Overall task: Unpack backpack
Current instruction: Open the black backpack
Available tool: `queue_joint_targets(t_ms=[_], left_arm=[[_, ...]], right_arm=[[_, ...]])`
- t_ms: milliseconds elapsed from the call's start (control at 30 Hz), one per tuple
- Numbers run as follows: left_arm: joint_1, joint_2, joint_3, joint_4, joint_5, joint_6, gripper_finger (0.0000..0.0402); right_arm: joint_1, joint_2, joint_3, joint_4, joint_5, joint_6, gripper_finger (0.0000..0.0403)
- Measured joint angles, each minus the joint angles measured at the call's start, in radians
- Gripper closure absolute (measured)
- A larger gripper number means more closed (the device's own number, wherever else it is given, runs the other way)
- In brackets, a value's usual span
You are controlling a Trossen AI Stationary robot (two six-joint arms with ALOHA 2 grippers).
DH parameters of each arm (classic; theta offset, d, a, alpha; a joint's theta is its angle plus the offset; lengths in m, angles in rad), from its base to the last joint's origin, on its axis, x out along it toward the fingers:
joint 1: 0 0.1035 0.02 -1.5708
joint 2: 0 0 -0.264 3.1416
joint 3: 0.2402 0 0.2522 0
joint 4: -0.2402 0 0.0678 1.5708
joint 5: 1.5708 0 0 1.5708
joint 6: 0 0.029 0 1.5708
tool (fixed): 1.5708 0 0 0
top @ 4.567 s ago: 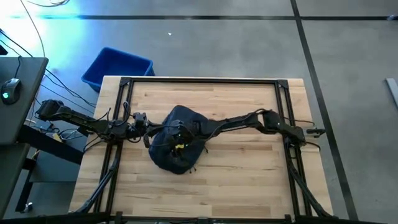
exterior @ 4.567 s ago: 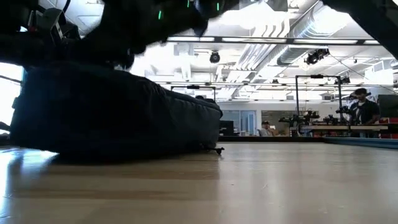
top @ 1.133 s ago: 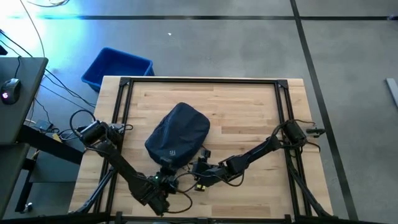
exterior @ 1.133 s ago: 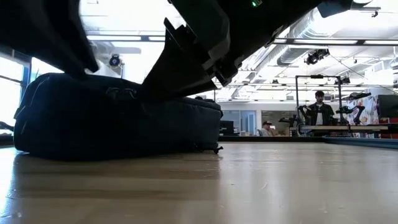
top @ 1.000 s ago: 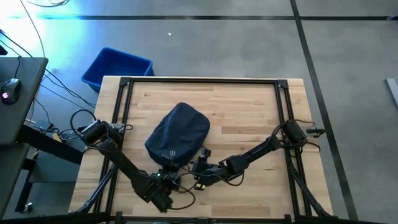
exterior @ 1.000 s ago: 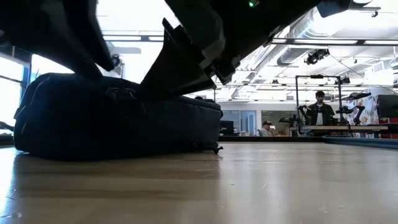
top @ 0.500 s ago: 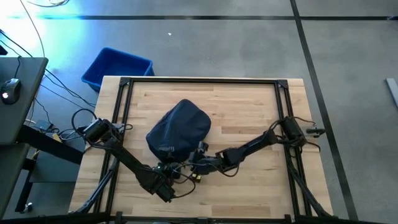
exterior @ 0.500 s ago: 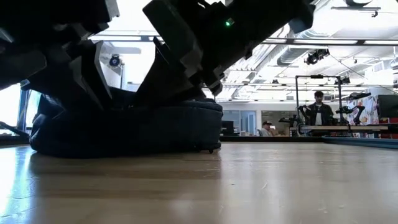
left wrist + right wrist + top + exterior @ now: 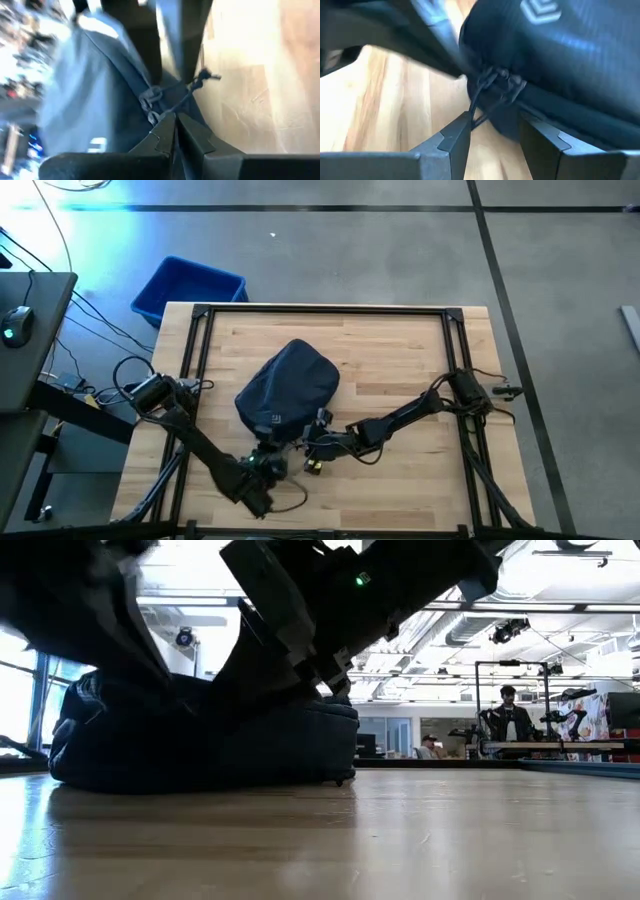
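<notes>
The backpack [image 9: 287,395] sits mid-table [image 9: 400,350], bare wood all round. At its near end, the left gripper [image 9: 175,122] is clamped tight at the zipper pulls [image 9: 152,102]; the right gripper [image 9: 492,132] straddles that end, fingers apart. A blue bin [image 9: 188,288] stands beyond the far-left corner.

Blue bin [image 9: 189,287] off table [image 9: 400,360], mouse [image 9: 14,325], person [image 9: 508,720] in bkgd

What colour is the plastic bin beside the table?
Blue; the bin shows best in the high view, off the table's far-left corner.
</notes>
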Motion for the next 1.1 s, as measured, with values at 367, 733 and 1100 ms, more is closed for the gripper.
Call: queue_joint_targets(t_ms=[367, 733, 1100], left_arm=[[-0.030, 0.000, 0.014, 0.000, -0.074, 0.048, 0.0401], [-0.027, 0.000, 0.014, -0.001, -0.072, 0.048, 0.0401], [-0.009, 0.000, 0.014, 0.005, 0.058, -0.005, 0.0401]], right_arm=[[-0.048, -0.001, 0.000, 0.013, 0.001, 0.072, 0.0258], [-0.092, 0.099, 0.002, 0.030, -0.062, 0.134, 0.0306], [-0.010, -0.009, 0.000, -0.022, -0.076, -0.005, 0.0401]])
